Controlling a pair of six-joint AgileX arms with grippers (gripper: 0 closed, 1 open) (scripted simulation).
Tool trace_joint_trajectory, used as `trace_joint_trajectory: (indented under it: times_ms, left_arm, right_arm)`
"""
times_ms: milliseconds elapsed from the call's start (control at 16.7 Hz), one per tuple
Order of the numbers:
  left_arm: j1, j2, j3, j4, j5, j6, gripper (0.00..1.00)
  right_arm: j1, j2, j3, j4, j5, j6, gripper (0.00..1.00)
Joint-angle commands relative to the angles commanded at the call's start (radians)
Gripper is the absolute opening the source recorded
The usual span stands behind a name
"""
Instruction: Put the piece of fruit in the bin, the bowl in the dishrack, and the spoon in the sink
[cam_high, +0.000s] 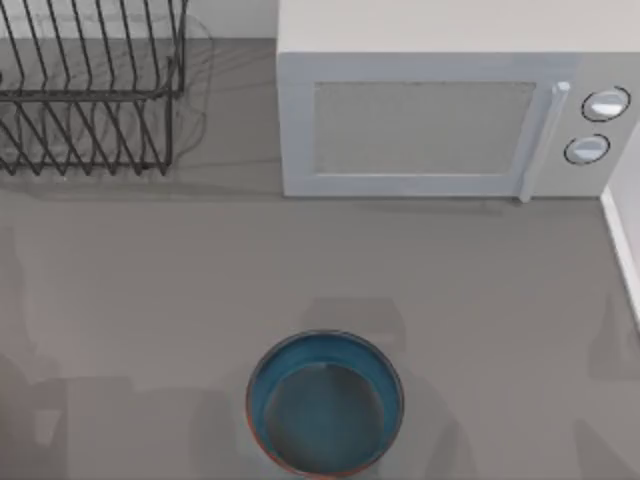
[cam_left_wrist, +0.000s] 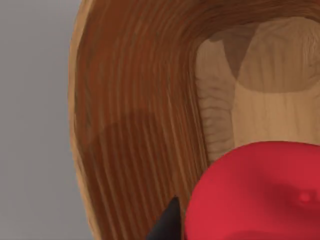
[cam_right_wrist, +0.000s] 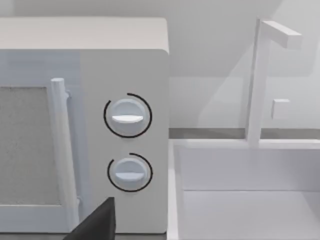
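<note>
1. The piece of fruit (cam_left_wrist: 255, 192) is the thing in play right now. In the left wrist view it's a plain red round thing sitting right up close, inside a wooden bin (cam_left_wrist: 135, 125) with a grained wall and a pale floor. That looks like the bin it's meant for.
2. One dark fingertip of the left claw (cam_left_wrist: 167, 225) pokes in just beside the fruit. Can't tell if the claw is gripping it, open, or shut, since just that one tip is visible.
3. My read: fruit step is at or near the drop. The next move calls for letting go cleanly and lifting straight out without snagging the bin wall.
4. The bowl (cam_high: 325, 402) sits upright on the counter (cam_high: 150, 290), well in front of the microwave (cam_high: 450, 120) and empty. The dishrack (cam_high: 90, 90) is just left of the microwave, so the bowl step isn't done.
5. The right claw (cam_right_wrist: 95, 222) hangs near the microwave's knobs, one dark finger visible, state can't tell. The sink (cam_right_wrist: 250, 200) is just right of the microwave.
</note>
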Motion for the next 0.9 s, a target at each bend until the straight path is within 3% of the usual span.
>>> trace_joint_trajectory:
  times_ms: [180,240,900]
  left_arm:
    - [0.0,0.0,0.0,0.0,0.0,0.0,0.98]
    - [0.0,0.0,0.0,0.0,0.0,0.0,1.0]
    - [-0.008,-0.032,-0.02,0.026,0.006,-0.008,1.0]
  right_arm:
    - [0.0,0.0,0.0,0.0,0.0,0.0,1.0]
    - [0.0,0.0,0.0,0.0,0.0,0.0,1.0]
    - [0.0,0.0,0.0,0.0,0.0,0.0,1.0]
